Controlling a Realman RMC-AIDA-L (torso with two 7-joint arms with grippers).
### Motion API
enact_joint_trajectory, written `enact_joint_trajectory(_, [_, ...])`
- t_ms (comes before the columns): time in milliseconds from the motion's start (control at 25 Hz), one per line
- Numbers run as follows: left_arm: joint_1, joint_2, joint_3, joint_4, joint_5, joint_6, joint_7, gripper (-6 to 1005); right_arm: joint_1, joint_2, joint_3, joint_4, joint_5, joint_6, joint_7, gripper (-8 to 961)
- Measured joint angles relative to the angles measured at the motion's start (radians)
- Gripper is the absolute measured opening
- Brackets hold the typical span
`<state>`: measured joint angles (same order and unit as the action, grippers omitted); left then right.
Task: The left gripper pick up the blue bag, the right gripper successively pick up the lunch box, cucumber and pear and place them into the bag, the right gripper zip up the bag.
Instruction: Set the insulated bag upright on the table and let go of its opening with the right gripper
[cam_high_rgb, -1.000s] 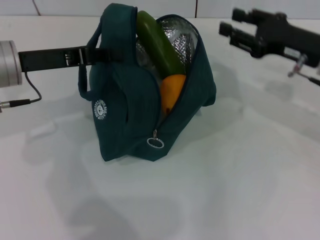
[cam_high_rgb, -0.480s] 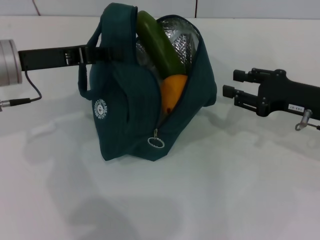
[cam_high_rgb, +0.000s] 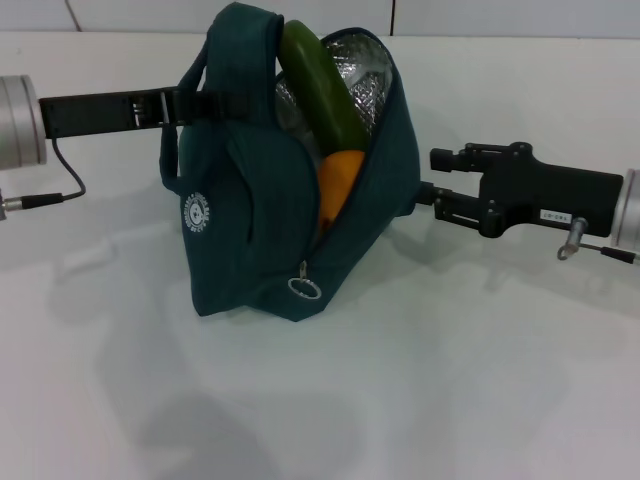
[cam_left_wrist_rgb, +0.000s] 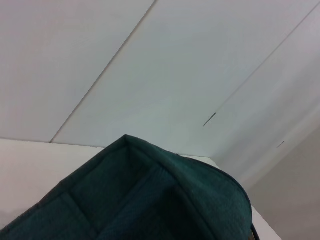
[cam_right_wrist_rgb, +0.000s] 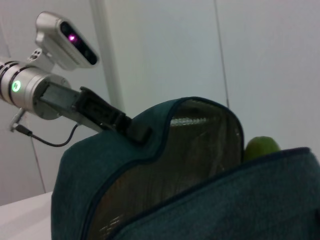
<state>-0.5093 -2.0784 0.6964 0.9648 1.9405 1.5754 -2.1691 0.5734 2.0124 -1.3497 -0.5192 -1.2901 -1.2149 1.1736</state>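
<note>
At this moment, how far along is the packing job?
Packing looks nearly done: the cucumber and pear sit inside the bag; the lunch box cannot be seen. The left gripper holds the bag by its handle, upright on the table. The right gripper is beside the bag's far side. Left: zipping. The bag gapes open and the zip pull hangs at the low end.

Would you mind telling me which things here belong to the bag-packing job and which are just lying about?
Part of the job:
- blue bag, unzipped
- cucumber, sticking out of the bag
- pear, inside the bag
- zip pull
- left tool, holding the bag's handle
- right tool, beside the bag

Just lying about:
- nothing; only the white table
</note>
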Motion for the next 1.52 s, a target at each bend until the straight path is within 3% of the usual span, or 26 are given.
enact_joint_trajectory(960, [-0.001, 0.000, -0.002, 0.000, 0.000, 0.000, 0.000, 46, 0.033, 0.006, -0.043, -0.006, -0.025, 0.024, -0.053, 475])
enact_joint_trajectory(1040, [-0.001, 0.000, -0.003, 0.000, 0.000, 0.000, 0.000, 46, 0.033, 0.006, -0.043, -0.006, -0.025, 0.022, -0.059, 304])
enact_joint_trajectory(1240, [-0.001, 0.000, -0.003, 0.000, 0.000, 0.000, 0.001, 46, 0.027, 0.004, -0.041, -0.009, -0.025, 0.017, -0.075, 71])
enact_joint_trajectory(1520, [0.004, 0.000, -0.006, 0.000, 0.000, 0.000, 0.002, 47, -0.011, 0.004, -0.031, -0.030, -0.019, 0.016, -0.115, 30])
